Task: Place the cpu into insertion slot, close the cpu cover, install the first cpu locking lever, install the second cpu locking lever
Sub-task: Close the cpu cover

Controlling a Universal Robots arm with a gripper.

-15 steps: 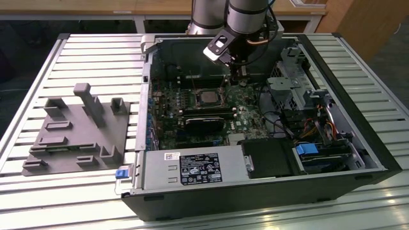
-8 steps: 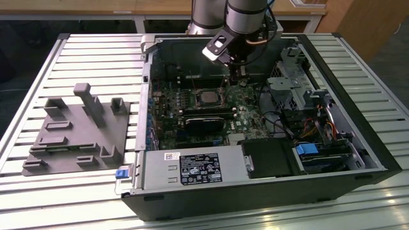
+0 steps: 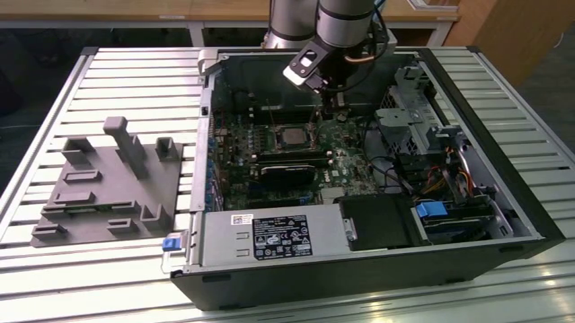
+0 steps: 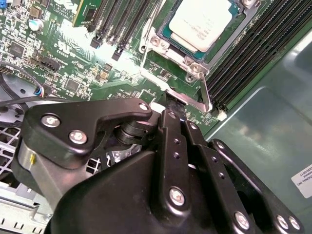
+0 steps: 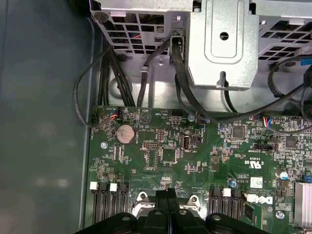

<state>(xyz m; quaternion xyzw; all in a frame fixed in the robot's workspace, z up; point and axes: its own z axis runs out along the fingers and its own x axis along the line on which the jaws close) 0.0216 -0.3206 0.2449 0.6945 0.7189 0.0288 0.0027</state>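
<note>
The cpu (image 4: 200,22), a square chip with a dull silver top, lies in the insertion slot (image 4: 165,30) on the green board; in the exterior view the cpu (image 3: 289,136) sits mid-board. The silver cpu cover (image 4: 168,47) frames it and lies down over its edges. A thin metal locking lever (image 4: 204,90) runs along one side of the socket. My gripper (image 4: 173,102) is shut, its black fingertips pressed together and touching the lever's hooked end. In the first wrist view the gripper (image 5: 167,194) points down at the socket's edge. From outside, the gripper (image 3: 334,101) hangs just right of the socket.
The open computer case (image 3: 530,222) lies on a slatted table. Long black memory slots (image 4: 248,53) flank the socket. A metal drive cage (image 5: 222,44) with black cables (image 5: 105,73) stands to the right of the gripper. A black cooler block (image 3: 285,176) and a grey fixture (image 3: 108,182) lie farther off.
</note>
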